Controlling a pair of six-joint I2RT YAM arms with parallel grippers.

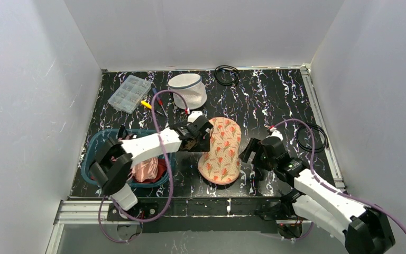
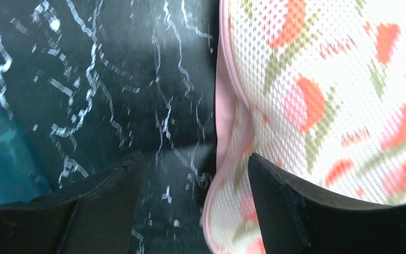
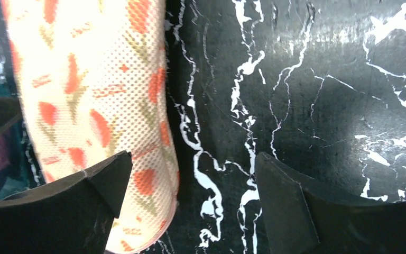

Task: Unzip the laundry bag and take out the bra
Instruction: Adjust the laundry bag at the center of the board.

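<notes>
A small white mesh drum with blue-grey trim stands at the back of the table, apart from both arms. The laundry bag, a flat oval floral mesh piece [image 1: 223, 151] with pink edging, lies mid-table. My left gripper [image 1: 203, 132] is open at the bag's left edge. In the left wrist view the gripper [image 2: 194, 159] straddles the pink edge, one finger over the floral mesh [image 2: 322, 79], the other over the table. My right gripper [image 1: 251, 151] is open at the right edge. In the right wrist view the gripper [image 3: 194, 156] has its left finger over the mesh [image 3: 84, 79].
A blue basket [image 1: 98, 143] with pink and red clothes sits by the left arm. A clear compartment box [image 1: 129, 92] and small tools [image 1: 153, 103] lie at the back left. Black cable coils lie at the back [image 1: 226, 74] and right [image 1: 312, 137]. White walls enclose the table.
</notes>
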